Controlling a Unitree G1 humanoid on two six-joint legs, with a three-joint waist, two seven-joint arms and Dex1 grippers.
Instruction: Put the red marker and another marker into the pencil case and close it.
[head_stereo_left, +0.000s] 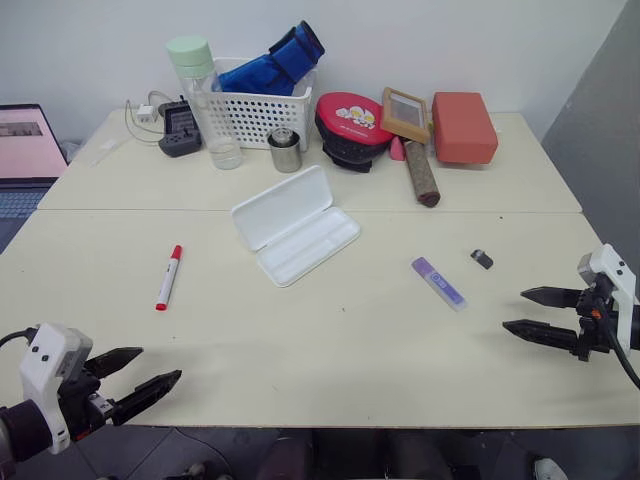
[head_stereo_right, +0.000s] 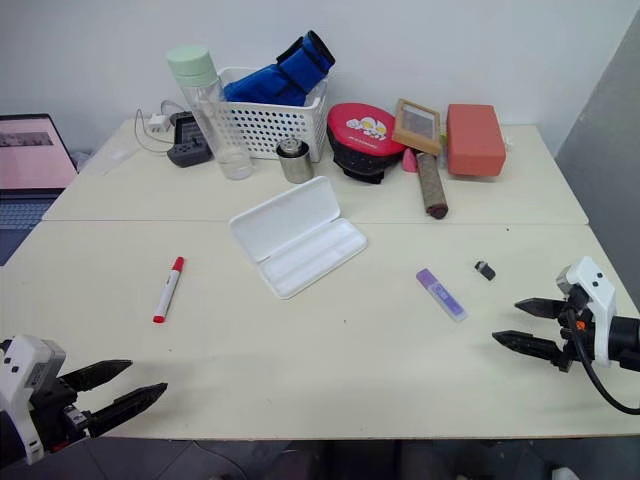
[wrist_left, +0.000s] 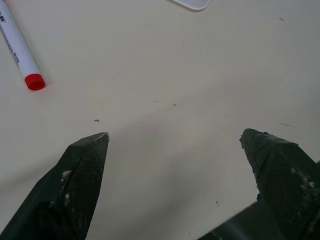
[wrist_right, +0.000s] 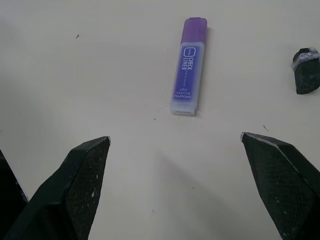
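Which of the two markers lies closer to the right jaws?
The short purple marker, lying right of the open white case; the red-capped white marker lies left.

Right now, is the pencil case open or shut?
Open: the pencil case lies with its lid folded back flat, and the tray is empty.

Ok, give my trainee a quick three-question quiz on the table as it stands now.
1. True or false: the flat white plastic pencil case lies open.
2. Which gripper is nearer the stubby purple marker: A left, B right?
3. Fill in: the slim white marker with the red cap lies on the ____, outside the case.

Key: 1 true; 2 B; 3 table.
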